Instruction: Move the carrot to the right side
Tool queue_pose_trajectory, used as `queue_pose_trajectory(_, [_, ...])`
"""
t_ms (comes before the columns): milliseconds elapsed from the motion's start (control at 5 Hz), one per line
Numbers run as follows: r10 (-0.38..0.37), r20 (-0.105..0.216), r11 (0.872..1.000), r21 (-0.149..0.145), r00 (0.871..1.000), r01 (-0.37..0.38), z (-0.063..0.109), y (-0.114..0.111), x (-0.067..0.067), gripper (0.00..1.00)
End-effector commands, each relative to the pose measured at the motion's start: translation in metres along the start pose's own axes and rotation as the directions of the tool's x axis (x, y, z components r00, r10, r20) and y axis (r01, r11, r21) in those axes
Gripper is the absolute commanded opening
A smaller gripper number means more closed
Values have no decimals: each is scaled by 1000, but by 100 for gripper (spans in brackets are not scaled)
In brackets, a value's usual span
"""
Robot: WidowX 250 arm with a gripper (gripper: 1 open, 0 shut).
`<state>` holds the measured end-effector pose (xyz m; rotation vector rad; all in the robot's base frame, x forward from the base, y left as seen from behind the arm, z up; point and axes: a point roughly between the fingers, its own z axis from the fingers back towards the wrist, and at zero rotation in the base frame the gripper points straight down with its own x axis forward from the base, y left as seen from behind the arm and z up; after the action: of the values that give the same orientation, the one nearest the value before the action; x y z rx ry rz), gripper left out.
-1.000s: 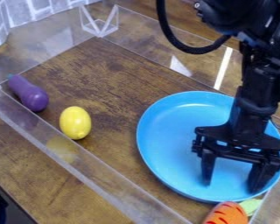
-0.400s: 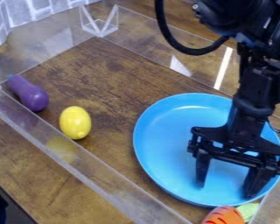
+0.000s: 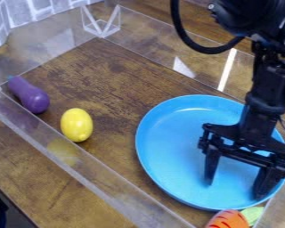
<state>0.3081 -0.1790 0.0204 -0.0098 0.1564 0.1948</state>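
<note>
The carrot [image 3: 232, 218] lies at the bottom edge of the camera view, just off the near rim of the blue plate [image 3: 181, 147]; only its orange striped body and a bit of green top show. My gripper [image 3: 241, 177] hangs open over the plate's right half, fingers pointing down, nothing between them. The carrot is a short way below and in front of the fingertips, apart from them.
A yellow lemon-shaped toy [image 3: 76, 125] and a purple eggplant toy [image 3: 28, 94] lie on the wooden table at the left, beside a clear plastic wall [image 3: 61, 151]. More clear plastic pieces [image 3: 100, 20] stand at the back.
The gripper has shifted slightly over the plate, ending a little to the right and up. The carrot, lemon and eggplant have not moved.
</note>
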Motion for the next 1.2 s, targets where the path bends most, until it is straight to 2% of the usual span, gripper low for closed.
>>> queue_pose_trajectory(0, [-23,19,1000,-4,1000,23,1,-7,4,100])
queue_pose_trajectory(200, [1,30,1000,-1,1000,-1,3,-5,12,100])
queue_pose_trajectory(800, [-20,62,1000,19,998,19,20,16,37,100])
queue_pose_trajectory(1000, [0,67,1000,19,998,-2,18,21,42,100])
